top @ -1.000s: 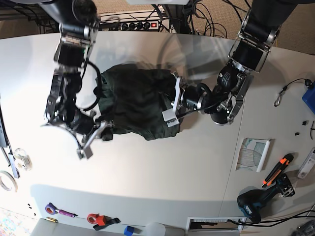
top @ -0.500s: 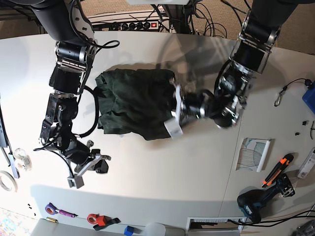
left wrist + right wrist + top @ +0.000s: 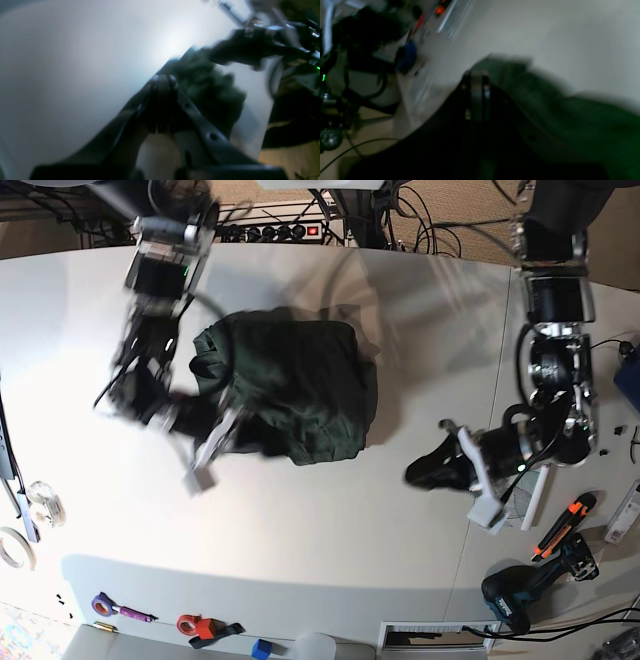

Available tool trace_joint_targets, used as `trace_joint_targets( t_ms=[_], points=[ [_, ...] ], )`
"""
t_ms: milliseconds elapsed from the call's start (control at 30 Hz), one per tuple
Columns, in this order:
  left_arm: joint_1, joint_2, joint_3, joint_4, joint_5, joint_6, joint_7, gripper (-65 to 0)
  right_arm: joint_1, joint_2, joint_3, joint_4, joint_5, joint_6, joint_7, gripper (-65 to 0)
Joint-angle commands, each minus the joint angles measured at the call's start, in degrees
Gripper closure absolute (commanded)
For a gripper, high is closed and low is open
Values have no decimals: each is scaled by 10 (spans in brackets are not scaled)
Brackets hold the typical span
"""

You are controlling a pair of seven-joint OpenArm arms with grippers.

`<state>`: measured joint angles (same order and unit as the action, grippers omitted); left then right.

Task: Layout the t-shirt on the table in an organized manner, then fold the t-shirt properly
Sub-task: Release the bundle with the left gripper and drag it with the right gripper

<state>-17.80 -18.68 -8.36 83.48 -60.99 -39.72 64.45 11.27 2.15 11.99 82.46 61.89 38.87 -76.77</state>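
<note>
Though blurred, t-shirt (image 3: 300, 385) beside end effector (image 3: 205, 465)

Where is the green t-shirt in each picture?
Base view: the dark green t-shirt lies bunched up, upper middle of the white table.
Left wrist view: a blurry green heap right of centre.
Right wrist view: blurry, filling the lower right.
Shared landmark: the white table under it.
</note>
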Motion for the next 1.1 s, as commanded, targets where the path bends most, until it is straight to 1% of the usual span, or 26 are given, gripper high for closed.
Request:
trace_joint_targets(
  t_ms=[0,67,100,133,167,200,233,267,300,333,400,467,533,700,800,933,967,1067],
  points=[
    [-9,-10,-2,9,-16,-3,-15,0,-1,-7,1,23,22,3,13,0],
    [4,-18,-2,9,-16,-3,-15,0,-34,-29,1,35,19,-2,14,0],
    [10,-20,-2,9,-16,-3,-15,0,-46,-40,1,35,6,-4,16,0],
    [17,-21,-2,9,-16,-3,-15,0,-56,-51,1,35,-29,-6,25,0],
    [24,-21,-2,9,-16,-3,-15,0,-66,-63,1,35,-84,-9,44,0],
    [30,-21,-2,9,-16,-3,-15,0,-74,-73,0,35,-153,-16,73,0],
    [36,-21,-2,9,-16,-3,-15,0,-81,-78,-1,35,-223,-34,105,0],
    [41,-21,-2,9,-16,-3,-15,0,-87,-79,-4,33,-283,-61,132,0],
    [46,-21,-2,9,-16,-3,-15,0,-91,-76,-7,33,-336,-89,148,0],
    [50,-21,-2,9,-16,-3,-15,0,-93,-70,-11,33,-373,-108,155,0],
    [58,-21,-2,9,-16,-3,-15,0,-94,-47,-13,33,-423,-133,153,0],
    [64,-21,-2,9,-16,-3,-15,0,-94,-14,-13,33,-455,-154,153,0],
    [68,-21,-2,9,-16,-3,-15,0,-94,26,-13,33,-470,-165,153,0],
    [69,-21,-2,9,-17,-3,-15,0,-95,115,-13,33,-469,-163,137,0],
    [69,-21,-2,9,-21,-3,-15,0,-103,159,-13,33,-459,-136,139,0],
    [69,-21,-2,9,-21,-3,-15,0,-125,213,-13,33,-417,-75,137,0],
    [69,-21,-2,9,-21,-3,-14,0,-131,226,-13,33,-412,-65,136,0],
    [69,-21,-2,9,-21,-3,-15,0,-147,265,-13,33,-409,-51,137,0]
  ],
)
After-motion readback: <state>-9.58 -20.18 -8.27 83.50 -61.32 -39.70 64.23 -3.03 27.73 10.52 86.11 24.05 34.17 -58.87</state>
